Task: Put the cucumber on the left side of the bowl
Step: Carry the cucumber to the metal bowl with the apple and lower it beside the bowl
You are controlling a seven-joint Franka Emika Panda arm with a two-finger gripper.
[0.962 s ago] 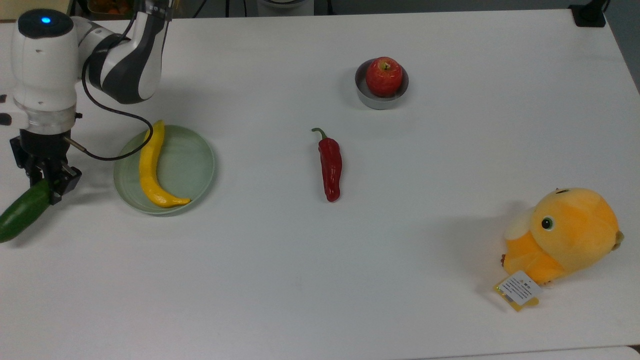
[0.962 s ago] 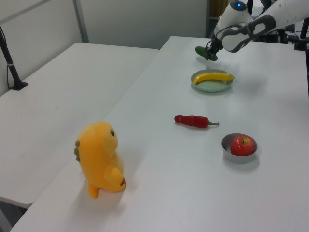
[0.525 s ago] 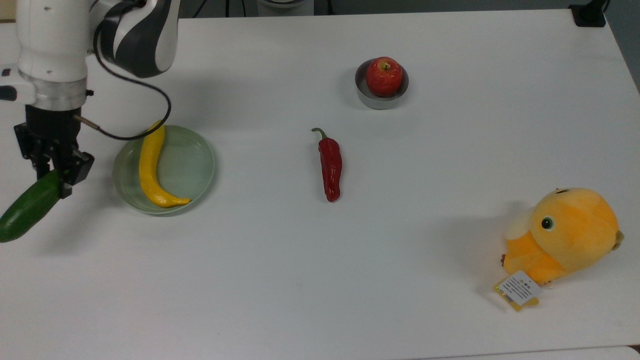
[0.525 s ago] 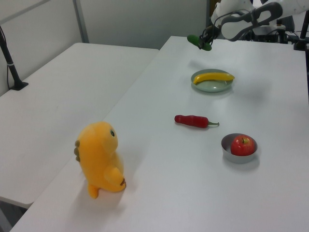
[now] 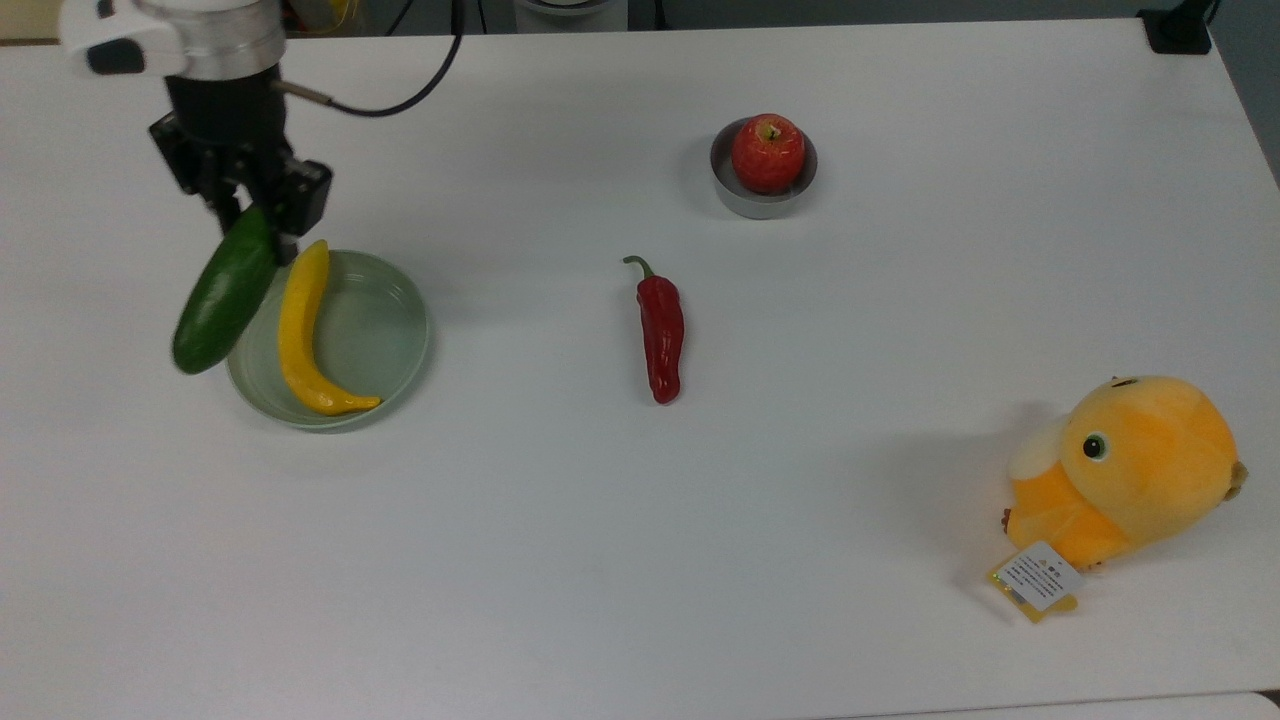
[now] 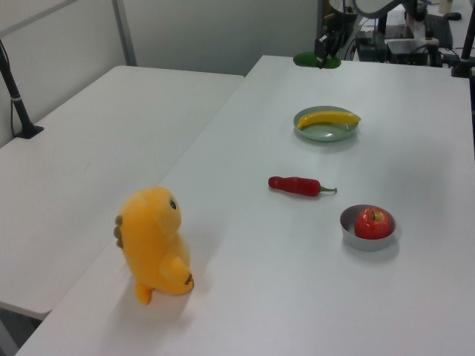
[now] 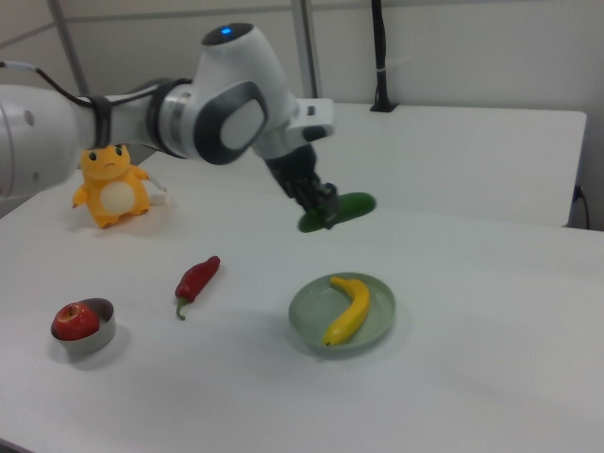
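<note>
Gripper (image 5: 258,215) pinching the cucumber (image 5: 222,292) by one end, fingers pressed against its dark green skin, the rest of the vegetable slanting down and away toward the top view's lower left. Cucumber held in the air, clear of the table (image 5: 600,560), with its free end overlapping the left rim of the pale green plate (image 5: 385,330) as the top view shows it. In the right view, gripper (image 7: 324,213) high above the plate (image 7: 307,311), cucumber (image 7: 340,209) roughly level and sticking out to the right view's right. In the left view, gripper (image 6: 323,58) at the far end of the table, cucumber (image 6: 313,60) lying across it, well above the plate (image 6: 326,134).

On the plate, a yellow banana (image 5: 300,335), curved, lying along the plate's left half in the top view, just beside the hanging cucumber. Further toward the top view's right, a red chili (image 5: 661,332) flat on the table near the middle, stem pointing to the far side. Beyond it, toward the far right in the top view, the bowl (image 5: 750,203), small, grey and metal, with a red apple (image 5: 767,152) sitting inside. Bowl well apart from the cucumber, with plate and chili between them. In the left view, bowl (image 6: 356,242) on the near right, apple (image 6: 373,222) in it, chili (image 6: 297,185) just beyond.

At the top view's lower right, a yellow plush toy (image 5: 1135,465) lying on the table, a small printed tag (image 5: 1037,578) attached at its lower edge. Same toy (image 6: 154,241) upright at the near left in the left view, and far off at the left in the right view (image 7: 112,186).
</note>
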